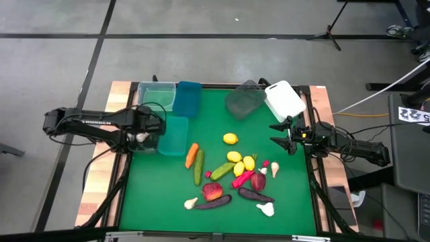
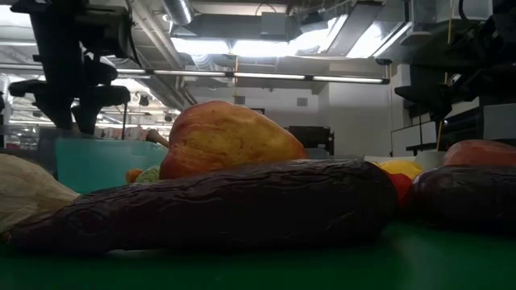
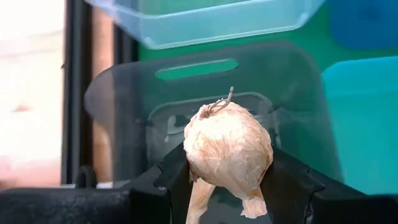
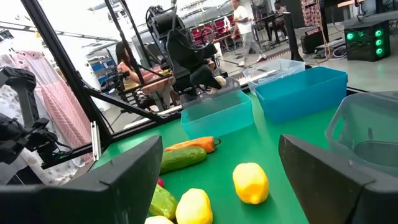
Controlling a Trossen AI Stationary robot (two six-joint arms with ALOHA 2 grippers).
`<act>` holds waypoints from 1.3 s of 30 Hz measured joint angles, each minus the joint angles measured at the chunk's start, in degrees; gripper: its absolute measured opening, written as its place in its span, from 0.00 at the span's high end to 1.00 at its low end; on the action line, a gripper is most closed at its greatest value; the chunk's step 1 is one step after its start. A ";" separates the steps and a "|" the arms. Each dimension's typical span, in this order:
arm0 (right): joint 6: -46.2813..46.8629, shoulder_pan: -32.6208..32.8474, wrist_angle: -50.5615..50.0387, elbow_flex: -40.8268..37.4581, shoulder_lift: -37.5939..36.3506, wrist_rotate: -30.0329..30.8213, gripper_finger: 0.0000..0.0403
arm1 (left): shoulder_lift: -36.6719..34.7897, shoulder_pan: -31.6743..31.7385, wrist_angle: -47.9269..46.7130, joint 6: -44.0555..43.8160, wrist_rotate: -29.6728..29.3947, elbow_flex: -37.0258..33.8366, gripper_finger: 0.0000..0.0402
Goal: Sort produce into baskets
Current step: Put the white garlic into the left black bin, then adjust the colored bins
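Left wrist view shows the left end effector [image 3: 227, 180] grasping a garlic bulb [image 3: 227, 149] above the grey translucent basket [image 3: 118, 118], while the right end effector [image 1: 285, 136] waits released at three o'clock of the tabletop [image 1: 295, 208].

Lab — tripod [image 1: 330, 31], cables [image 1: 376, 99], concrete floor [image 1: 54, 60].

off-task surroundings

a green mat [image 1: 168, 202] covers the tabletop [image 1: 97, 185], whose wood edge shows at the sides. a tripod [image 1: 330, 30] stands on the grey floor [image 1: 54, 67] beyond. in the right wrist view, people [image 4: 242, 28] move in the room behind, a pink garment [image 4: 59, 93] hangs at one side, and green lights [image 4: 364, 37] glow on equipment.
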 joint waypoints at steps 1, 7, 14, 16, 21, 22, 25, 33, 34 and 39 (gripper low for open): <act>-0.01 -0.01 -0.02 0.02 -0.02 0.00 0.21 | 0.00 -0.03 0.50 1.05 -0.01 0.00 0.61; -0.08 0.00 0.00 0.00 -0.02 0.00 0.21 | 0.00 -0.07 0.97 4.35 -0.19 0.00 0.59; -0.11 0.00 -0.01 0.01 0.00 0.00 0.21 | 0.00 -0.07 0.68 5.13 -0.10 0.00 0.42; -0.11 0.01 0.01 -0.01 -0.02 0.00 0.21 | 0.00 -0.07 1.30 5.02 -0.10 0.00 0.39; -0.11 -0.01 -0.01 0.01 0.00 0.00 0.21 | 0.00 -0.07 5.95 8.91 0.03 0.00 0.35; -0.11 0.00 0.00 0.01 -0.01 0.00 0.21 | 0.00 -0.07 6.89 10.07 0.05 0.00 0.34; -0.11 0.01 0.01 0.02 -0.02 0.00 0.21 | 0.00 -0.39 9.93 12.97 0.21 0.00 0.34; -0.11 -0.01 -0.01 -0.01 0.00 0.00 0.21 | 0.02 -2.52 6.74 14.19 1.19 1.37 0.35; -0.11 0.00 0.01 0.00 -0.01 0.00 0.21 | 0.02 -2.51 5.09 13.10 1.19 1.77 0.35; -0.09 0.00 0.00 0.02 0.00 -0.01 0.21 | 0.02 -2.49 -2.62 5.72 1.10 2.43 0.34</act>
